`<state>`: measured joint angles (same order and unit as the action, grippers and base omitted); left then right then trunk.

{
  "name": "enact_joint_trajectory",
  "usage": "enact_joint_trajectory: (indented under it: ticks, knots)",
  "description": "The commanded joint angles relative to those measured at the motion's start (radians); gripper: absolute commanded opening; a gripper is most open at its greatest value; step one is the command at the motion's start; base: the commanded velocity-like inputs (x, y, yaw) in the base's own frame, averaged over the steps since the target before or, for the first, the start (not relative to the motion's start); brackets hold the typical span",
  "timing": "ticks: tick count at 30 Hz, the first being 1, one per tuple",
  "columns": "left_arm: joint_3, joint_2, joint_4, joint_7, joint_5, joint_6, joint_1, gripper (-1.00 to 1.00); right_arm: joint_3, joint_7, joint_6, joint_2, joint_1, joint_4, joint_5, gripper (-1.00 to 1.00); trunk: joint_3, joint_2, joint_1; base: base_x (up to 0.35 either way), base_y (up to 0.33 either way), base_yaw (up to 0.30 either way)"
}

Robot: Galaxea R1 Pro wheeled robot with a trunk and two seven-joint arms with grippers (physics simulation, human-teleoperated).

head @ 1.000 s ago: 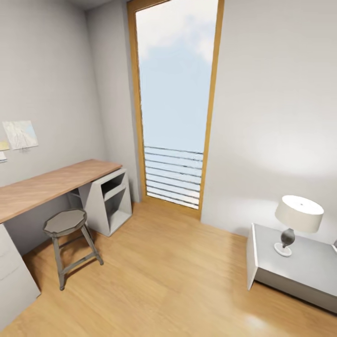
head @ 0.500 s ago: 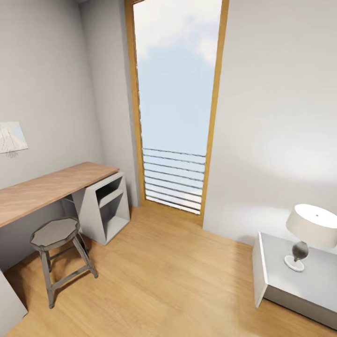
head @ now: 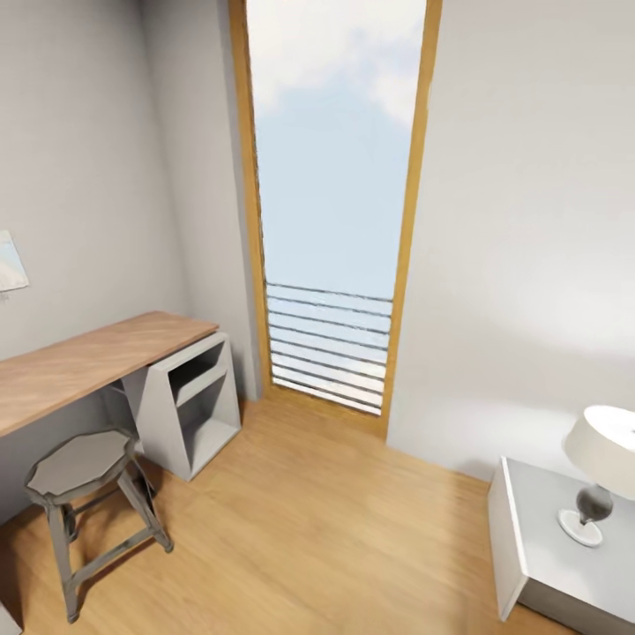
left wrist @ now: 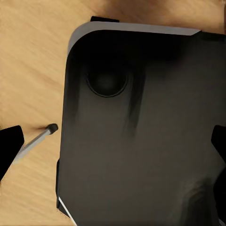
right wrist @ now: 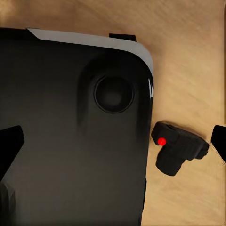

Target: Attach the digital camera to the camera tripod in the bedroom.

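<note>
Head view: tall window with an oak frame (head: 410, 220) and horizontal rails across its lower part, set in pale grey walls (head: 529, 220). Light wood plank floor (head: 326, 520). Wooden tabletop (head: 88, 362) runs along one wall, carried by a grey open shelf unit (head: 190, 401). Grey octagonal metal stool (head: 84, 511) stands on the floor just in front of it. Low grey nightstand (head: 547, 547) on the opposite side carries a white-shaded table lamp with a dark base (head: 604, 472). Corner of a paper sheet (head: 11, 262) is pinned on the wall above the tabletop.

Left wrist view: left hand (left wrist: 115, 148) has its two dark fingertips (left wrist: 8, 146) at opposite edges of the frame, spread wide, nothing between them. Under the hand sits the robot's dark rounded base panel (left wrist: 141, 141). Beside the panel, close to one fingertip, a thin silver rod with a black tip (left wrist: 37, 139) lies on the plank floor; cannot tell what it belongs to.

Right wrist view: right hand (right wrist: 115, 143) also spread wide, fingertips (right wrist: 9, 143) at the frame edges, holding nothing. Small black boxy digital camera with a red button (right wrist: 179, 147) lies on the floor between the fingertips, just beside the base panel's edge, nearer one fingertip and not touching it.
</note>
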<state>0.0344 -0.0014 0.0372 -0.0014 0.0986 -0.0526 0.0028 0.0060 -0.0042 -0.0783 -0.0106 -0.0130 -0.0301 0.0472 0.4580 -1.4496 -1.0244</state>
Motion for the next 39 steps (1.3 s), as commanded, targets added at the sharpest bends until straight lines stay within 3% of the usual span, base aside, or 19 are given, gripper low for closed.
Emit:
enact_joint_trajectory:
  ticks: [1,19,39]
  knots:
    - [0.002,0.000,0.001,0.000,0.009,-0.001,0.000,1.00,0.000,0.000,-0.003,0.000,0.000,0.001,0.005,1.00,0.001,0.000,-0.001,0.320,0.000,0.000]
    - [0.002,0.000,0.001,0.000,0.009,-0.001,0.000,1.00,-0.003,0.000,-0.005,0.001,-0.001,0.001,0.004,1.00,0.001,0.000,-0.001,0.320,0.000,-0.015]
    - [0.002,0.000,0.001,0.000,0.009,-0.002,0.000,1.00,-0.010,0.000,-0.006,0.003,-0.001,0.001,-0.004,1.00,0.001,0.000,-0.001,0.281,0.000,-0.263]
